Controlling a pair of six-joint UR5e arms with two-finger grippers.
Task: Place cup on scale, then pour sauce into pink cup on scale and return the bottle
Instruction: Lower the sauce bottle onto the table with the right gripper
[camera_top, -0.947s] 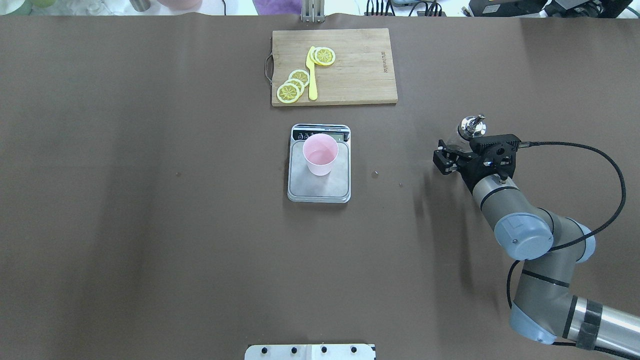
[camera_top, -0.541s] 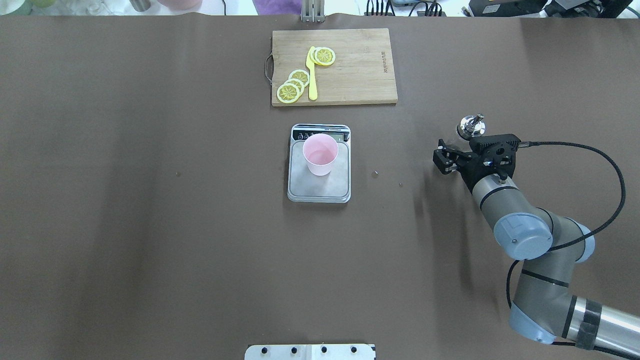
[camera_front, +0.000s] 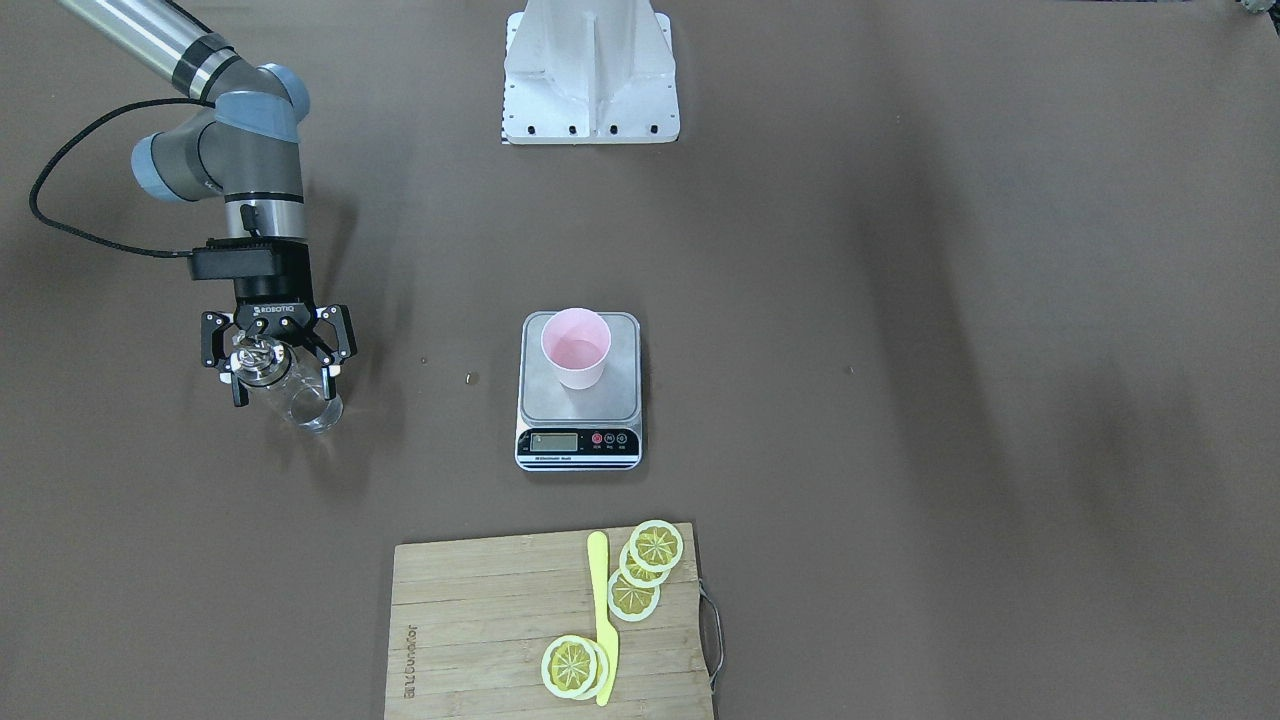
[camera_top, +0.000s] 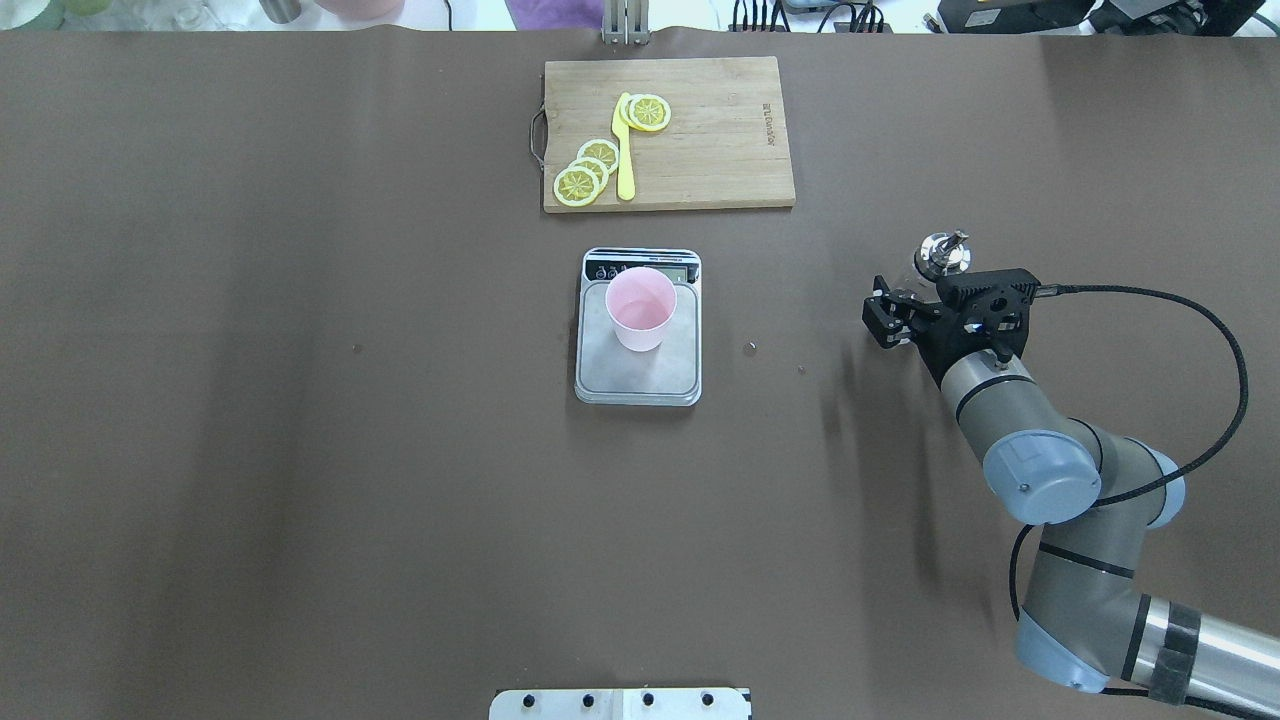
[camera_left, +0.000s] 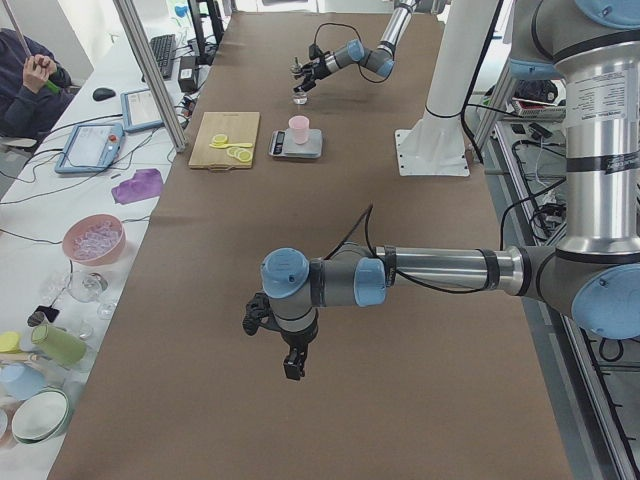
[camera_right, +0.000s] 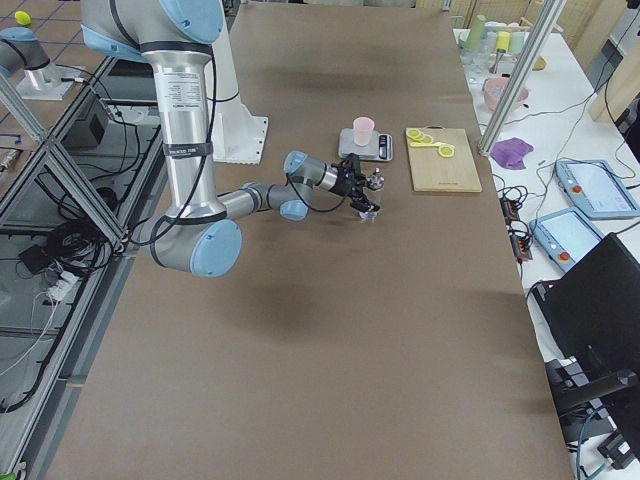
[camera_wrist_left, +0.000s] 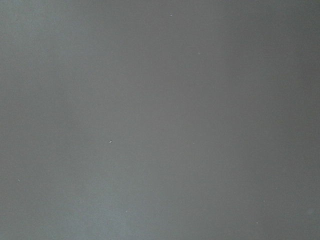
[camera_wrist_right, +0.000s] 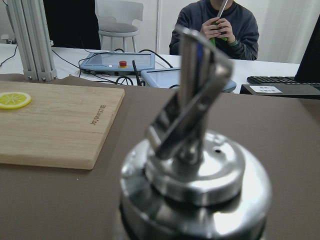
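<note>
At three o'clock from the scale (camera_top: 640, 378), the bottle (camera_front: 296, 394) stands on the tabletop (camera_top: 300, 420) between my right jaws, spread wide. The cup (camera_top: 640, 308) sits on the scale. How my left jaws stand, I cannot tell.

My right wrist camera sits so close that the bottle (camera_wrist_right: 194, 176) blurs, and the bottom edge cuts off its glass body. Overhead, my right pincer (camera_top: 915, 298) covers most of that glass. The scale (camera_front: 579, 395) readout is too small to read. My left pincer (camera_left: 288, 352) is near in the left view, open or closed I can't tell, and its camera catches only bench (camera_wrist_left: 160, 120).
</note>
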